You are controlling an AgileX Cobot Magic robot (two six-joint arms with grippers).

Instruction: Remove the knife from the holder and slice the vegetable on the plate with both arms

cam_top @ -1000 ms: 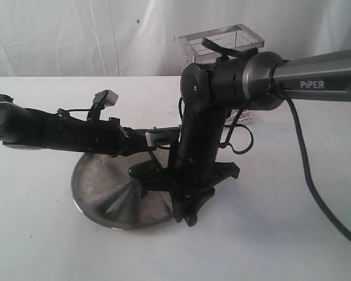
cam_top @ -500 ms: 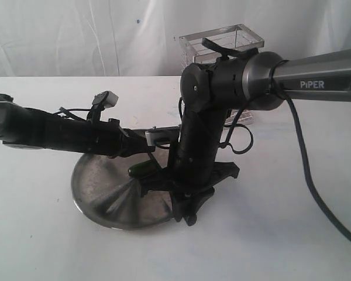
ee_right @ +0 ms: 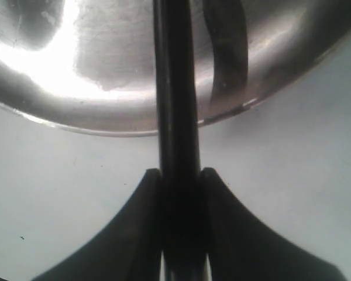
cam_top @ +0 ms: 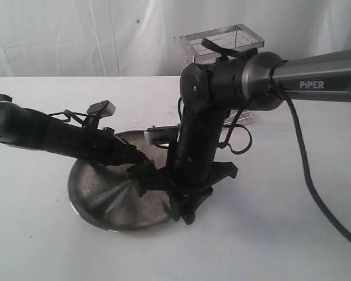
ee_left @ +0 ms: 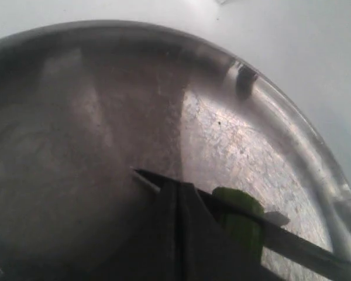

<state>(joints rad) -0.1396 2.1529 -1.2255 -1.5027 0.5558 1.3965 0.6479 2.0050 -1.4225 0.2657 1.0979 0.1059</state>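
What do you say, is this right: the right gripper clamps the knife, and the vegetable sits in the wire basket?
Not quite. The right gripper does clamp the knife, but the vegetable lies on the plate instead, as the left wrist view shows.

- A white cloth backdrop [cam_top: 76, 35] hangs behind the scene and fills the whole back; it is wrinkled, with long soft folds running downward.
- One small dark spot [cam_top: 138, 21] sits high on this cloth.
- A flat white matte table top [cam_top: 41, 234] covers the whole lower part and meets the cloth in a straight line.
- A tiny dark speck [ee_right: 21, 237] marks the table surface.
- The light is soft and even, giving only pale grey shadows on the table.
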